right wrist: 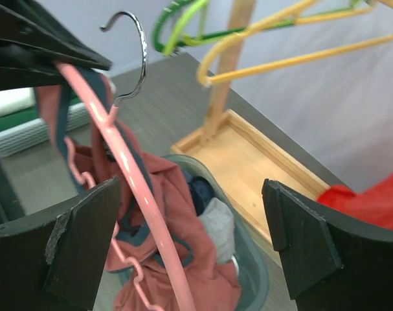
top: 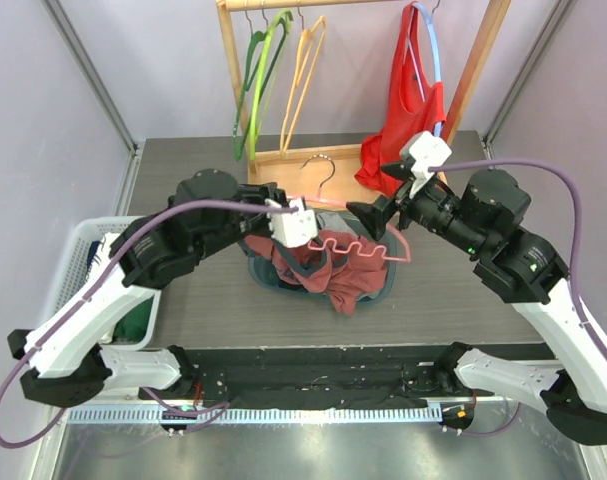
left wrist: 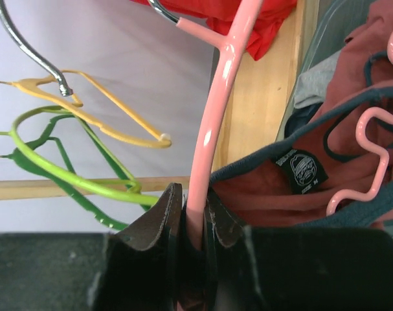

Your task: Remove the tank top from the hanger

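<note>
A rust-red tank top (top: 328,272) with dark teal trim hangs from a pink hanger (top: 383,250) and sags into a teal basin (top: 388,290). My left gripper (top: 286,207) is shut on the hanger's upper arm; in the left wrist view its jaws pinch the pink hanger (left wrist: 212,123) just beside the tank top (left wrist: 274,194). My right gripper (top: 371,218) hovers open to the right of the hanger's chrome hook (top: 323,170). Seen from the right wrist, the pink hanger (right wrist: 134,188) crosses between the wide fingers of the right gripper (right wrist: 193,243), above the tank top (right wrist: 164,272), untouched.
A wooden rack (top: 483,60) at the back carries green hangers (top: 255,80), a yellow hanger (top: 303,70) and a red garment (top: 408,130) on a blue hanger. The basin also holds grey and dark clothes (right wrist: 215,220). A white basket (top: 78,260) stands at the left.
</note>
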